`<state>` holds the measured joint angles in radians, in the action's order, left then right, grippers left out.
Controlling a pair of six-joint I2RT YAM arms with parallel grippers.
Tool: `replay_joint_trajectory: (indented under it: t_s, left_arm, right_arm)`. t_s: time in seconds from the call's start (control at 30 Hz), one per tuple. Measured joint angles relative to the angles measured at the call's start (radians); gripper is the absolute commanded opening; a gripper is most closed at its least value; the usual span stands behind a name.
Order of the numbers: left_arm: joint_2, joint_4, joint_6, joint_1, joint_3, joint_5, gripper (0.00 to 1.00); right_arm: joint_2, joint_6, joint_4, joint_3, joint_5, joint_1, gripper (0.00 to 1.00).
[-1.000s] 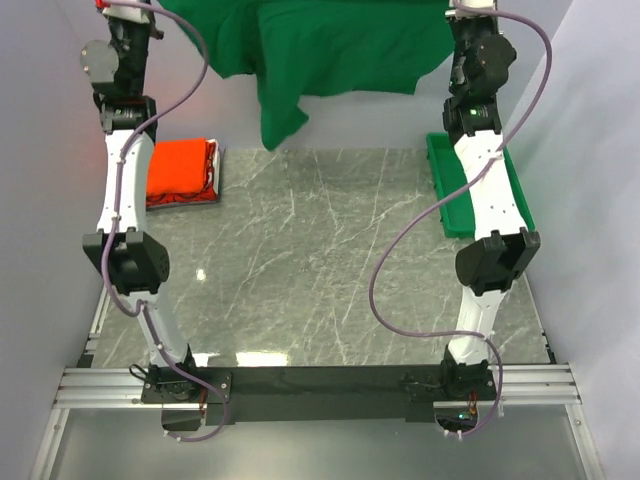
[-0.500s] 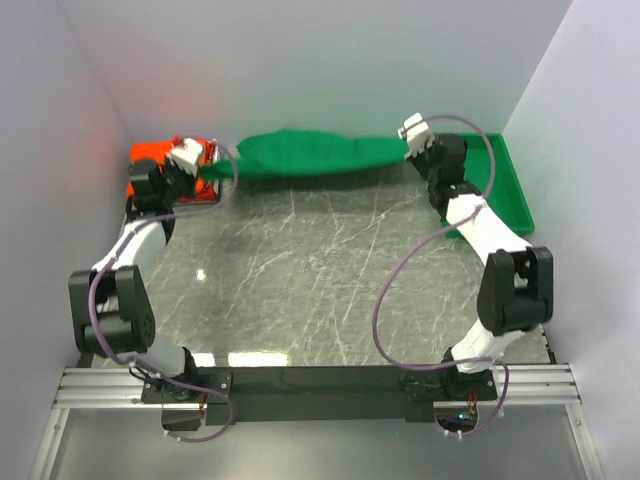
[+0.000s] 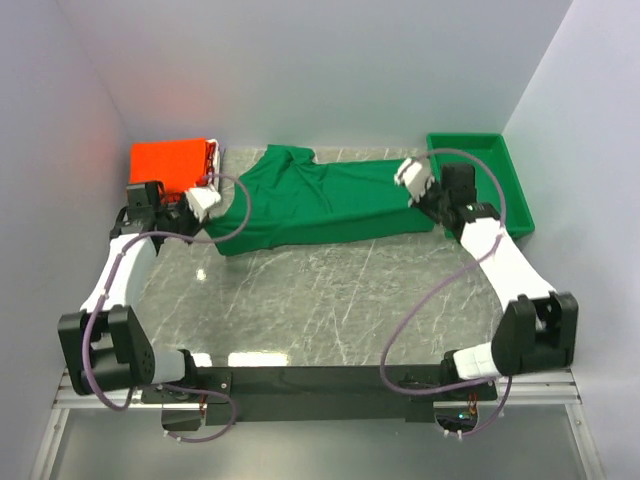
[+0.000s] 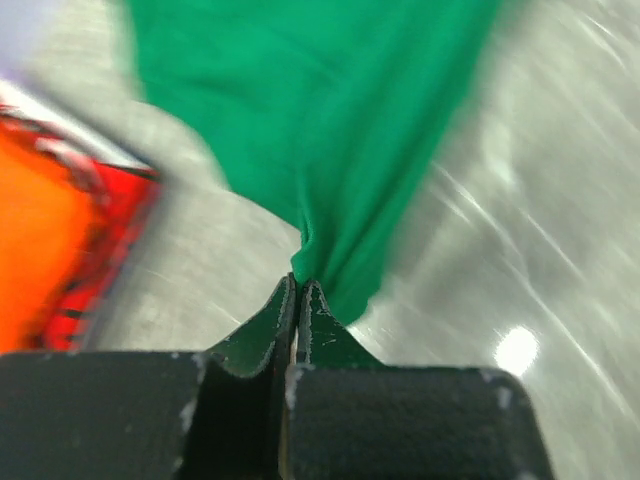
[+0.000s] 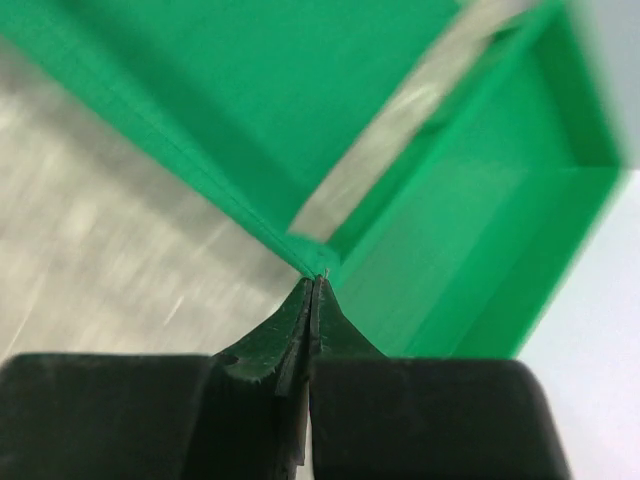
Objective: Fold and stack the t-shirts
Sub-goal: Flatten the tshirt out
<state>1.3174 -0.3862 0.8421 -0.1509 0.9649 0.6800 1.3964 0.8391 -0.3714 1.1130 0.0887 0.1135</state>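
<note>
Cloth covers the far half of the surface. The dark green t-shirt lies stretched from about 10 o'clock to 2 o'clock. It is mostly flat, with a rumpled part rising toward 12 o'clock and wrinkles running along its length.

The left claw sits at the shirt's 9 o'clock edge. In the left wrist view its two fingers are pressed together on a gathered pinch of green fabric, and the cloth fans out ahead toward 12 o'clock of that view. The right claw sits at the shirt's 3 o'clock end. In the right wrist view its fingers are closed on a hemmed corner of the same shirt, drawn to a point right at the tips. Both arms reach low over the surface, with their elbows out toward the side walls.

Folded orange-red t-shirts form a stack in the surface's 10 o'clock corner, just beside the left claw and near the green shirt's edge. I cannot tell whether stack and shirt touch. In the left wrist view the stack is a blur at 9 o'clock.

A green plastic tray stands in the 2 o'clock corner, just beyond the right claw. The pinched shirt corner is close to its near wall.
</note>
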Motion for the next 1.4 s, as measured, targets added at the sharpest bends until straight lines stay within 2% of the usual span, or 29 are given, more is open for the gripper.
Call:
replay_joint_trajectory:
  t_s: [0.17,0.2,0.23,0.27,0.3,0.33,0.37,0.4,0.57,0.67,0.7,0.77,0.8,0.87,1.0,1.17,1.27,1.4]
  left_arm:
    - [-0.132,-0.449,0.38,-0.003,-0.016,0.024,0.01]
    - [-0.161,-0.507,0.431,-0.003,-0.033,0.024,0.04]
    - [-0.197,-0.577,0.496,-0.003,-0.058,0.022,0.11]
    - [-0.229,-0.644,0.56,-0.003,-0.084,0.018,0.27]
    - [-0.252,-0.689,0.61,-0.003,-0.106,0.011,0.34]
    - [-0.277,-0.745,0.663,-0.003,-0.129,-0.001,0.38]
    - [-0.297,-0.789,0.701,-0.003,-0.147,-0.014,0.48]
    - [-0.318,-0.826,0.74,-0.003,-0.164,-0.029,0.49]
    - [-0.36,-0.877,0.774,-0.003,-0.17,-0.054,0.49]
    - [-0.261,-0.832,0.696,-0.002,-0.119,-0.031,0.42]
    - [-0.216,-0.802,0.658,0.002,-0.093,-0.02,0.39]
    - [-0.072,-0.712,0.521,0.037,-0.018,-0.015,0.31]
    - [-0.018,-0.673,0.466,0.058,0.014,-0.016,0.3]
    - [0.094,-0.592,0.348,0.119,0.08,-0.021,0.35]
    - [0.205,-0.476,0.144,0.237,0.118,-0.023,0.41]
    - [0.327,-0.405,-0.058,0.349,0.119,-0.034,0.46]
    - [0.398,-0.379,-0.142,0.371,0.118,-0.05,0.46]
    - [0.414,-0.328,-0.207,0.386,0.109,-0.089,0.45]
  right_arm:
    - [-0.218,0.158,-0.217,-0.195,0.057,0.01,0.0]
    - [-0.259,0.185,-0.256,-0.234,0.061,0.018,0.0]
    - [-0.3,0.212,-0.292,-0.275,0.065,0.031,0.01]
    - [-0.328,0.231,-0.322,-0.307,0.068,0.047,0.11]
    - [-0.361,0.248,-0.358,-0.342,0.069,0.076,0.42]
    - [-0.39,0.259,-0.389,-0.377,0.068,0.111,0.54]
    - [-0.415,0.279,-0.418,-0.407,0.065,0.143,0.62]
    - [-0.435,0.29,-0.45,-0.427,0.067,0.169,0.68]
    - [-0.446,0.297,-0.498,-0.407,0.052,0.176,0.68]
    - [-0.324,0.233,-0.496,-0.313,0.056,0.166,0.55]
    - [-0.277,0.201,-0.494,-0.272,0.06,0.165,0.47]
    - [-0.129,0.128,-0.492,-0.172,0.067,0.161,0.4]
    - [-0.05,0.085,-0.484,-0.121,0.073,0.158,0.36]
    - [0.079,0.013,-0.483,-0.037,0.084,0.15,0.35]
    - [0.217,-0.093,-0.486,0.042,0.095,0.139,0.34]
    - [0.295,-0.186,-0.518,0.089,0.1,0.129,0.34]
    - [0.304,-0.22,-0.524,0.092,0.1,0.121,0.33]
    - [0.304,-0.244,-0.532,0.092,0.1,0.116,0.33]
